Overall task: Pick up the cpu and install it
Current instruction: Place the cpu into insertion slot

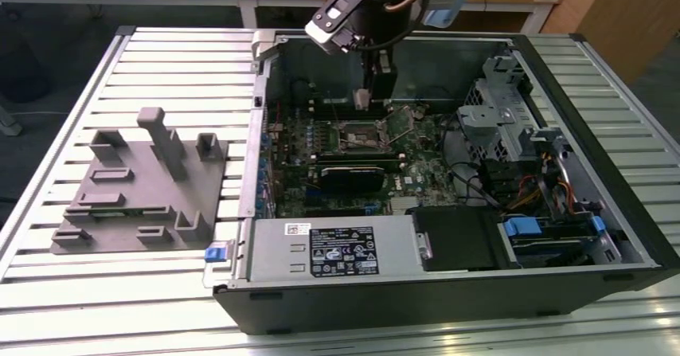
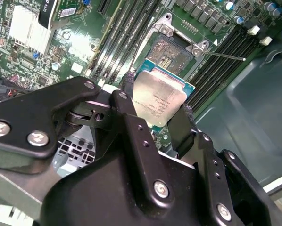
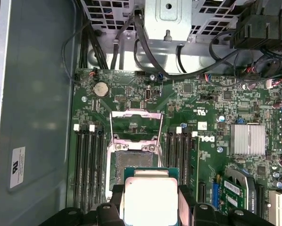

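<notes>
black gripper [image 2: 156,100] clamps the cpu [image 3: 149,200] by opposite edges, above the open socket [image 3: 131,160], its load plate [image 3: 135,123] raised, memory slots [image 3: 87,165] flanking both sides, inside the computer case [image 1: 447,296].

One cpu [image 2: 160,96], one fixture [image 1: 138,189] (grey)

cpu [image 2: 159,96] edges behind the fingers [image 2: 181,127]

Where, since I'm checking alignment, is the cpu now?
In the second wrist view the cpu is clamped in the gripper above the motherboard, close by the open socket between the memory slots.
</notes>
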`<act>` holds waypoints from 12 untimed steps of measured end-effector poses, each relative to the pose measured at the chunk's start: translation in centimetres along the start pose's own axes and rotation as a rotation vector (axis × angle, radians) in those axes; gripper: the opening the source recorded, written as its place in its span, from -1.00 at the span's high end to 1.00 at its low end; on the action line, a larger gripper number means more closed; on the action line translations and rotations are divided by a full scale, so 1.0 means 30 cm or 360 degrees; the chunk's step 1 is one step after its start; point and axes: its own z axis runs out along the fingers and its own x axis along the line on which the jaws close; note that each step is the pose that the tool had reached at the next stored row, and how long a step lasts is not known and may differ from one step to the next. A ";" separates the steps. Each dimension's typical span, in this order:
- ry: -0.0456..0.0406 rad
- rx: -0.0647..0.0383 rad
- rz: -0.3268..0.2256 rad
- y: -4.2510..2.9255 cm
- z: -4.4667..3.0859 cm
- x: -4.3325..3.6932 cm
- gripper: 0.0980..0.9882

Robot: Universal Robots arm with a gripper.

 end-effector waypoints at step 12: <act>0.0000 0.0000 0.0000 -0.001 0.022 0.000 0.01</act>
